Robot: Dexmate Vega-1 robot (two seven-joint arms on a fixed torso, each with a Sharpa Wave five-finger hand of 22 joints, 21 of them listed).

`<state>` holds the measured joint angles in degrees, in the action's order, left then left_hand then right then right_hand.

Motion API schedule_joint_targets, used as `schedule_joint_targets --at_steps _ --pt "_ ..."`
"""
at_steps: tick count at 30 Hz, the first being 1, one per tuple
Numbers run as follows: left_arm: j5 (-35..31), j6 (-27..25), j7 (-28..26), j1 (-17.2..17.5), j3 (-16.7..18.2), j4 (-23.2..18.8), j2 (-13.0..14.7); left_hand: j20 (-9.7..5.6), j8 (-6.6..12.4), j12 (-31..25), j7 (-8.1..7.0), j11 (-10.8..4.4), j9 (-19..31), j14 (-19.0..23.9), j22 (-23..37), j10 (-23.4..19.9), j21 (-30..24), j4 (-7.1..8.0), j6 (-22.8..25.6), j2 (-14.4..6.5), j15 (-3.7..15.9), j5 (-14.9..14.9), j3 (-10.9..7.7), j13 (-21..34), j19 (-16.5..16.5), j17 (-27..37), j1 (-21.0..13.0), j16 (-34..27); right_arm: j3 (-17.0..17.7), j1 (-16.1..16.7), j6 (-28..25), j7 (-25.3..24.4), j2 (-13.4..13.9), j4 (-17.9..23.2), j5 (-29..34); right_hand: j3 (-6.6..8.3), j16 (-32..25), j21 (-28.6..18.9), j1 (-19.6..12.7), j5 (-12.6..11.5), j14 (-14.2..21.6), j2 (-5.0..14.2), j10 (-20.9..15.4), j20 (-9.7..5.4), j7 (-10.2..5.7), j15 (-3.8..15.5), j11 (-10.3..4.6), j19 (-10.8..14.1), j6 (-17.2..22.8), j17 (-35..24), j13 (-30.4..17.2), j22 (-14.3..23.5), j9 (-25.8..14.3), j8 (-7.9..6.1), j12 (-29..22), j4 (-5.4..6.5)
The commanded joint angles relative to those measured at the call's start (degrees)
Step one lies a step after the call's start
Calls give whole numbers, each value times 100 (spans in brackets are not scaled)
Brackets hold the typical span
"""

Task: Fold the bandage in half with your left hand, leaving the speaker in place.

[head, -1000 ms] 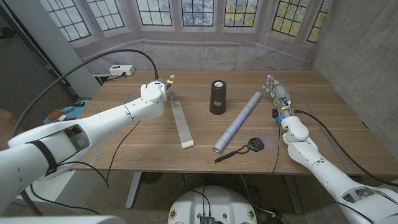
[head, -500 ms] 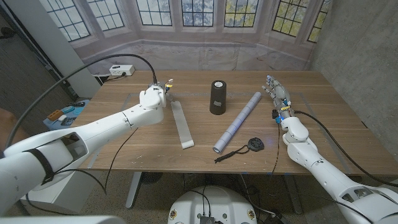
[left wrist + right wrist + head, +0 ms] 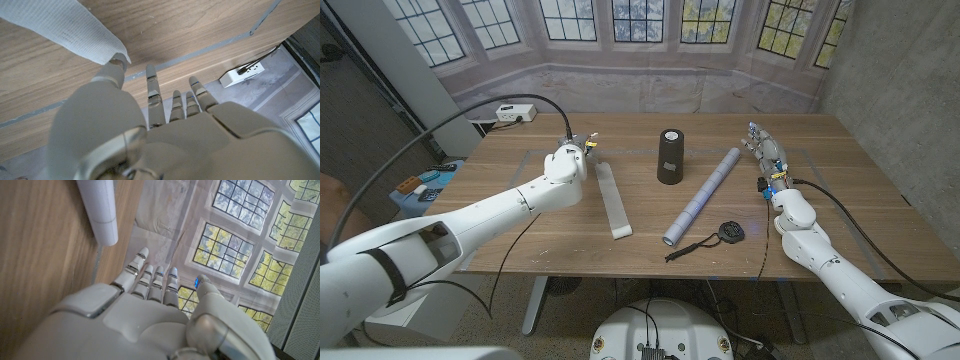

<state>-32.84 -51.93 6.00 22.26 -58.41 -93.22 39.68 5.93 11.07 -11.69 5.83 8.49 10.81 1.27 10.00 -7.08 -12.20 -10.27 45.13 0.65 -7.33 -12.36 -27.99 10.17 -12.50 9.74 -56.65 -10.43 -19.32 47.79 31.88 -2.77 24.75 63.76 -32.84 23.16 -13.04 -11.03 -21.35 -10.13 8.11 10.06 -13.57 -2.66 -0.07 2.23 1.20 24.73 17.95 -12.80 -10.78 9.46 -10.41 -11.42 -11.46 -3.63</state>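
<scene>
A wooden desk (image 3: 520, 215) sits in front of a bay of leaded windows, and I'm working from its near side. The bandage (image 3: 613, 200) lies flat as one long strip left of centre, running from about 12 o'clock down to 6, not yet folded. My left hand (image 3: 567, 160) is at its far end; in the left wrist view the thumb (image 3: 111, 72) touches the strip's corner (image 3: 119, 59) while the other fingers reach past it, spread and holding nothing. So I judge I'm at the pick-up step, the grip not yet made.

The speaker (image 3: 670, 156) stands upright at roughly 3 o'clock from that far end, apart from the strip. Next I need to pinch that end, lift it and carry it toward 6 o'clock onto the near end, keeping my elbow off the speaker.

My right hand (image 3: 767, 150) waits at the right, fingers extended, empty, beside the tube (image 3: 702, 195).
</scene>
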Motion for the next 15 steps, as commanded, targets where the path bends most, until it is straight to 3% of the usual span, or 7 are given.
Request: schedule_joint_targets --at_steps 1,15 --pt "-27 244 -245 107 66 311 -190 -2 17 -35 -20 12 19 36 26 -42 9 1 24 -92 -2 -27 -27 7 -46 10 -185 -39 11 24 -36 -24 28 9 2 16 -28 4 -38 -4 51 2 -24 -232 1 134 19 49 38 -6 -14 17 -3 5 1 -33" --pt "-15 349 -351 165 111 401 -278 -26 101 -51 -93 -23 32 167 35 -181 -10 16 281 -104 50 -51 -19 9 -128 10 -358 -45 22 41 -44 -24 32 -10 -19 19 -28 6 -37 -4 51 3 -30 -222 6 135 24 48 45 -8 -14 17 -4 17 3 -35"
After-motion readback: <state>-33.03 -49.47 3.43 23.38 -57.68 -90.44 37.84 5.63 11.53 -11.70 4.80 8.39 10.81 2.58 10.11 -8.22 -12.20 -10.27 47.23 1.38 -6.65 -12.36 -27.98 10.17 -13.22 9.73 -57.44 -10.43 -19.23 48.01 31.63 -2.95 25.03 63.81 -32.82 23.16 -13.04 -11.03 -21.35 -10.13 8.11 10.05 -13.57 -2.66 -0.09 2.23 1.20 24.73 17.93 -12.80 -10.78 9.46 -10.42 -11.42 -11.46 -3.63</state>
